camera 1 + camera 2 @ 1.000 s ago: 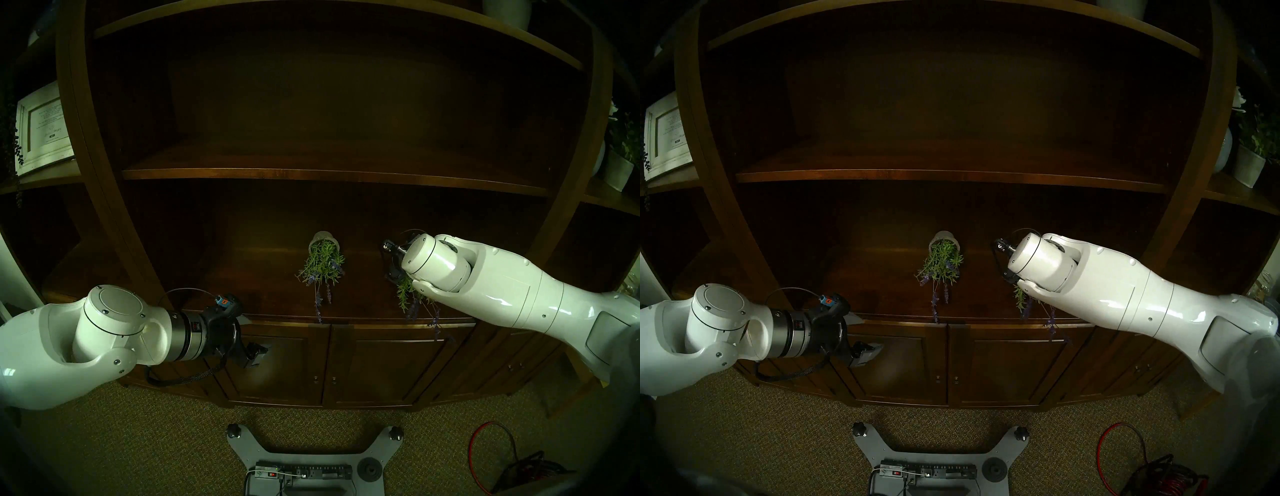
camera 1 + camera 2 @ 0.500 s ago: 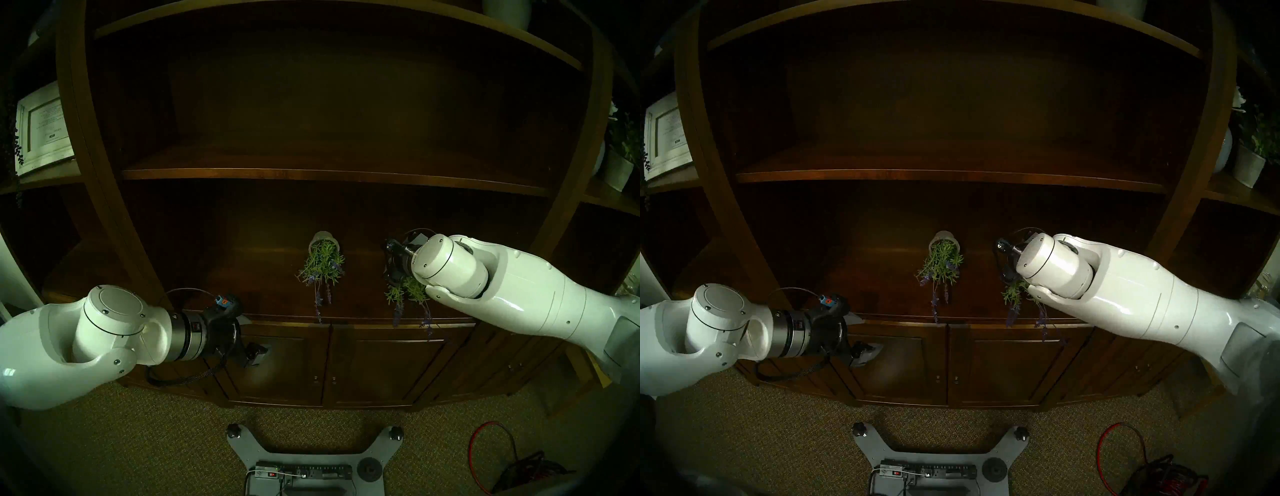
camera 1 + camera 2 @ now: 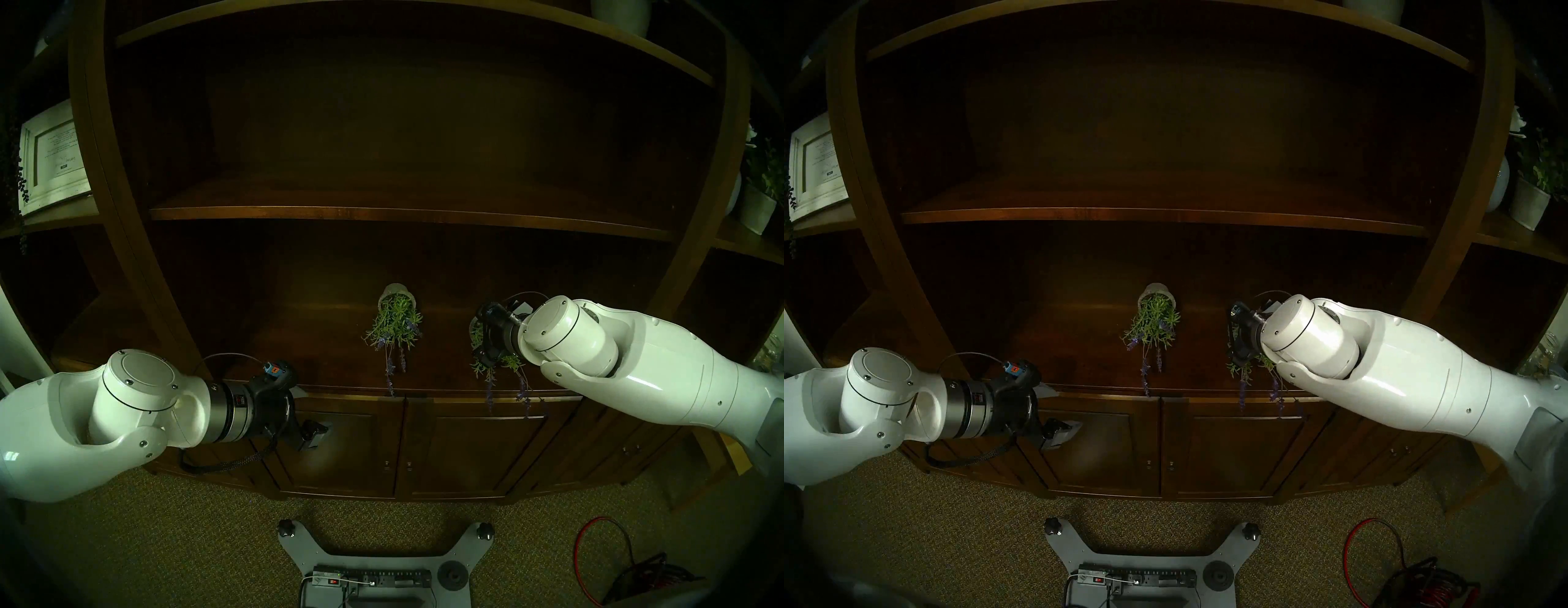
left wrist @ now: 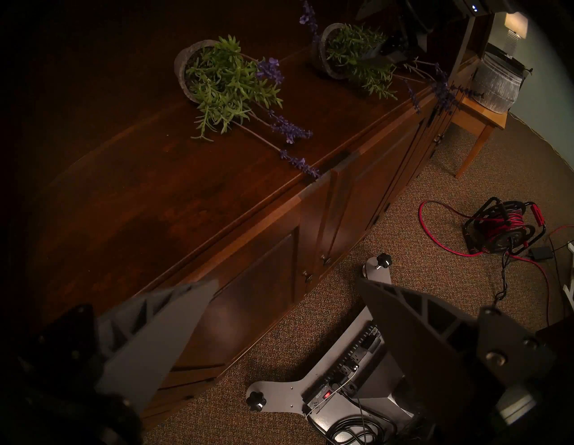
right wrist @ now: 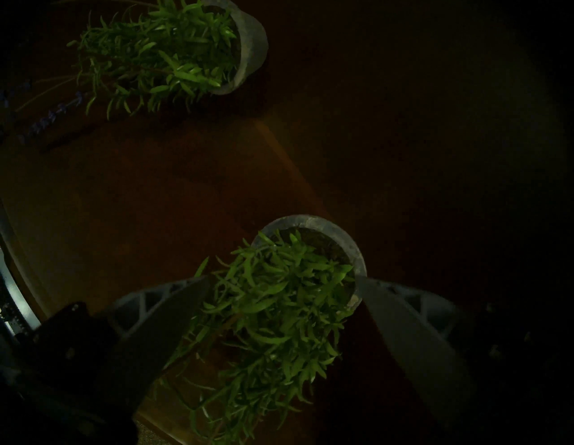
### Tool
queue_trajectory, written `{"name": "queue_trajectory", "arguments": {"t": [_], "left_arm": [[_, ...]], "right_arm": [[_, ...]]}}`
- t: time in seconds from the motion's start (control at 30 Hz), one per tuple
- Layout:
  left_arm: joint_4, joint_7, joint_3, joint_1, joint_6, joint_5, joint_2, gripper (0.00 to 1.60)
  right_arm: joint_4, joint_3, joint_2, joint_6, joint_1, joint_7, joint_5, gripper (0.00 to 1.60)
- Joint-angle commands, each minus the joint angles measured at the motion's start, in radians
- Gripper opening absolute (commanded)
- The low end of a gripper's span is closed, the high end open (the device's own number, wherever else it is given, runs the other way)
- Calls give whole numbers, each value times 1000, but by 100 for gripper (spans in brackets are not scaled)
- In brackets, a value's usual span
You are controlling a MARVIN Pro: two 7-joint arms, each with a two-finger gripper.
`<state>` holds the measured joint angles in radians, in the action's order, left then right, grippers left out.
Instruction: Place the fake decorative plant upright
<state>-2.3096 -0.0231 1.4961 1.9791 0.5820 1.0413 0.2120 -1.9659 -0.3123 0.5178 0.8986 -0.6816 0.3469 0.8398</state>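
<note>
Two fake plants with green sprigs and purple flower stems lie tipped over on the dark wooden cabinet top [image 3: 297, 339]. The middle plant [image 3: 396, 325] [image 4: 223, 84] has its grey pot [image 5: 248, 46] toward the back, and nothing touches it. The right plant [image 3: 494, 365] [image 5: 279, 304] lies with its stems over the front edge. My right gripper [image 5: 282, 279] is open, its fingers on either side of that plant's foliage. One fingertip [image 5: 369, 289] is at the pot's rim [image 5: 310, 222]. My left gripper [image 4: 287, 281] hangs open and empty off the cabinet's front edge, far to the left.
A shelf board [image 3: 382, 212] runs above the cabinet top. A framed picture [image 3: 53, 157] stands on the left side shelf, a white potted plant [image 3: 759, 199] on the right one. On the carpet are my base with a power strip [image 3: 373, 581] and a red cable reel [image 4: 503, 230].
My right arm has drawn back to the right and slightly down, uncovering more of the right plant. That plant's stems have swung a little to the left. The left arm has not moved.
</note>
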Motion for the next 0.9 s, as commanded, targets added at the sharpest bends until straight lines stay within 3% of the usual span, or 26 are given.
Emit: {"name": "queue_trajectory", "arguments": {"t": [0.0, 0.3, 0.53, 0.73, 0.87], "left_arm": [[-7, 1, 16, -14, -5, 0, -1, 160], [-6, 1, 15, -14, -5, 0, -1, 160], [-6, 1, 15, -14, -5, 0, 0, 160], [-6, 1, 16, -14, -5, 0, -1, 160], [-6, 1, 16, -14, -5, 0, -1, 160]], "right_arm": [[-18, -10, -23, -3, 5, 24, -11, 160], [20, 67, -7, 40, -15, 170, -137, 160], [103, 98, 25, 55, -30, 268, -239, 160], [137, 84, 47, 47, -49, 344, -221, 160], [119, 67, 38, 39, -49, 342, -190, 160]]}}
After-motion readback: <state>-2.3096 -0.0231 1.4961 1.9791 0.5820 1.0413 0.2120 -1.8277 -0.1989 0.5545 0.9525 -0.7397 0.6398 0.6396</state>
